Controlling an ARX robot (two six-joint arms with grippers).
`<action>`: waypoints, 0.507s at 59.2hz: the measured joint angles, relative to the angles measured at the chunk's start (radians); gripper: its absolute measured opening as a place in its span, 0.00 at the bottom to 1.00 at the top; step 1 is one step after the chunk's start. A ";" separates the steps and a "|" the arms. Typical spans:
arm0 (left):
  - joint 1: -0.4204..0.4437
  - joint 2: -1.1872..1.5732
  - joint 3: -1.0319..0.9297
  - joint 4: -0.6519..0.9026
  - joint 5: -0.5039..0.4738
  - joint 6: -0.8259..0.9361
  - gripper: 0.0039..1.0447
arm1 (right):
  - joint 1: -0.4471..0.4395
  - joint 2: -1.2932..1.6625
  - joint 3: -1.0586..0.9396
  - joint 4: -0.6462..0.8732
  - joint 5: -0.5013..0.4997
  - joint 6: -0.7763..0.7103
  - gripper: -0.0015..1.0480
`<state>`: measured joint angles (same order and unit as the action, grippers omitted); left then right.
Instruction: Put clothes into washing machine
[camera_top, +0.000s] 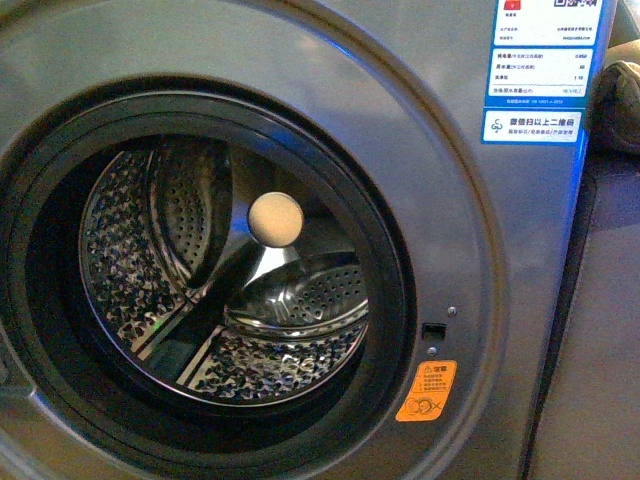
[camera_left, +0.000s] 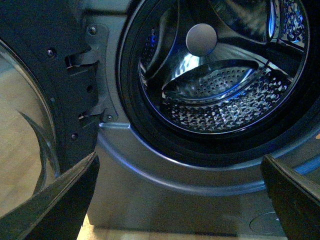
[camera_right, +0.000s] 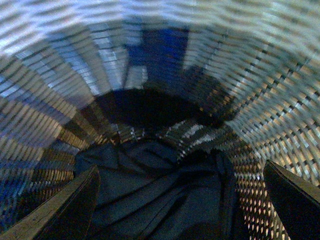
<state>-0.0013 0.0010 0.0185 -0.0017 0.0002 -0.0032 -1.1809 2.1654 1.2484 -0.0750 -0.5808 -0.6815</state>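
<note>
Right wrist view: your right gripper (camera_right: 180, 167) hangs spread over clothes (camera_right: 160, 200) in basket (camera_right: 280, 100), prob. to grab (washing machine (camera_top: 500, 300) empty).

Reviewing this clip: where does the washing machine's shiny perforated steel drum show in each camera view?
Front view: the shiny perforated steel drum sits left of centre, inside the black porthole rim.
Left wrist view: the drum shows beside the door hinge.
Right wrist view: not in it; only a woven basket holding the dark navy garment.
Shared landmark: the round pale cap at the drum's back.
</note>
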 joint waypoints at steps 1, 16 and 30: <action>0.000 0.000 0.000 0.000 0.000 0.000 0.94 | -0.001 0.021 0.003 -0.002 0.005 -0.003 0.93; 0.000 0.000 0.000 0.000 0.000 0.000 0.94 | 0.003 0.209 0.004 0.056 0.092 -0.035 0.93; 0.000 0.000 0.000 0.000 0.000 0.000 0.94 | -0.006 0.369 0.060 0.111 0.179 -0.037 0.93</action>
<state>-0.0010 0.0010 0.0185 -0.0017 0.0002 -0.0036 -1.1866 2.5340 1.3083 0.0357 -0.4023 -0.7189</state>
